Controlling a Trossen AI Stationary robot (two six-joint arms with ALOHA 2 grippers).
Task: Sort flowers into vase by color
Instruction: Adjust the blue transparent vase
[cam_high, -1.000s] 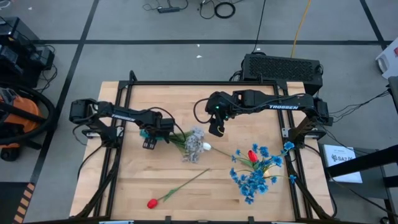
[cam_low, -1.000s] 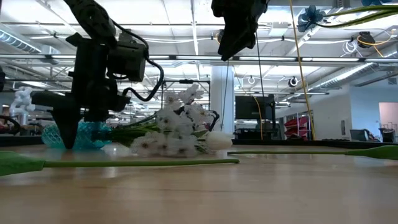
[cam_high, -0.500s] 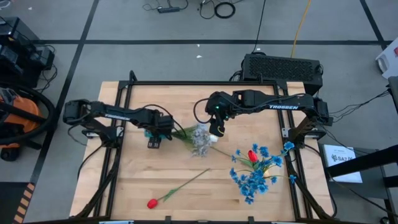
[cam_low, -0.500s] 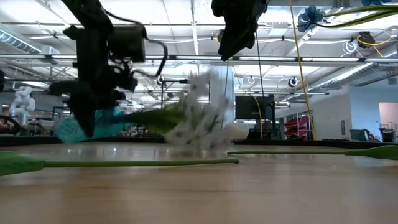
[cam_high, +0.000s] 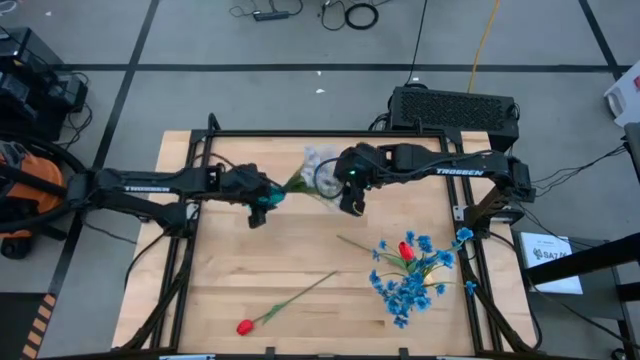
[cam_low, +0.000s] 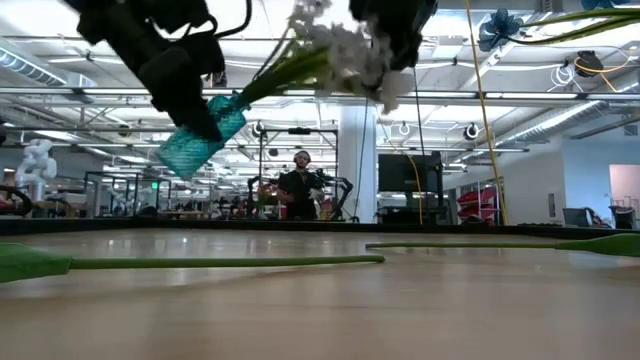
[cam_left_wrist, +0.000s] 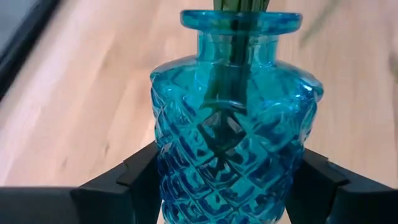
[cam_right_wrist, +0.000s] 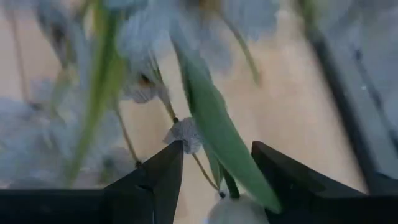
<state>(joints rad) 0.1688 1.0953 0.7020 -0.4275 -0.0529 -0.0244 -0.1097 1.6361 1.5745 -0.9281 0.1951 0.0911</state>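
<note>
My left gripper (cam_high: 252, 203) is shut on a blue cut-glass vase (cam_left_wrist: 236, 124), held in the air left of the table's middle. The vase (cam_low: 200, 135) leans with its mouth (cam_left_wrist: 239, 18) up and toward the right. Pale blue-white flowers (cam_high: 318, 162) on green stems stick out of that mouth. My right gripper (cam_high: 350, 203) hangs open at the flower heads (cam_low: 340, 45). A green leaf (cam_right_wrist: 214, 124) and thin stems pass between its fingers. I cannot tell whether they touch. My left gripper pinches the vase's wide lower body (cam_left_wrist: 186, 186) between its two fingers (cam_left_wrist: 140, 180), one on each side. The fingers come slanting down from the table's left. The vase is lifted clear of the table and tilted, mouth upward, its base sticking out below the fingers.
A red tulip (cam_high: 245, 326) on a long stem lies near the front edge. A heap of bright blue sprays (cam_high: 408, 285) with a red tulip (cam_high: 406, 248) lies at the right. A black frame rail (cam_high: 300, 133) runs along the table's far edge. A person (cam_low: 300, 185) stands far off.
My left gripper has risen and tipped upward, still shut on the vase. The vase, which lay on its side on the table, is lifted clear and leans mouth-up. The flowers have swung up off the table to my right gripper's fingers.
</note>
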